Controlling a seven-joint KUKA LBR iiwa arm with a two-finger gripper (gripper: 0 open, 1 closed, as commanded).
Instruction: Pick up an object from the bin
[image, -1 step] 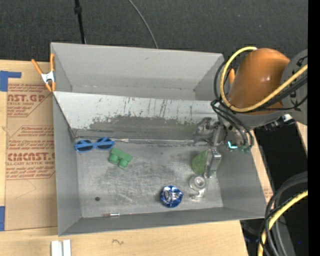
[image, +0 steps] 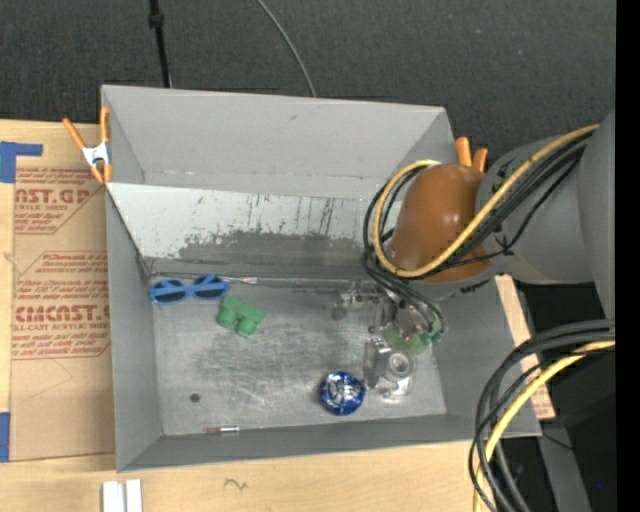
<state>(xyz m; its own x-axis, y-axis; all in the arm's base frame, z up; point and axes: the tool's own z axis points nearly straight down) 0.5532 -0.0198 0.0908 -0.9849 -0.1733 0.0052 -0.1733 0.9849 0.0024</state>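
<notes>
Bin (image: 135, 330): grey metal, a few loose things on its floor.
Jaws: low in the near right corner, over a pale round cap-like piece (image: 398, 367); spread or pressed together cannot be told.
Neighbour: blue-and-white ball (image: 342, 393), just left of that piece.
Left side: blue sunglasses (image: 188, 290), green block (image: 240, 317).

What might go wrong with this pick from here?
The hand sits low near the bin's wall and may scrape it. The blue ball lies close beside it and could be nudged and roll away. The pale thing under the hand is partly hidden, so a grip might miss.
</notes>
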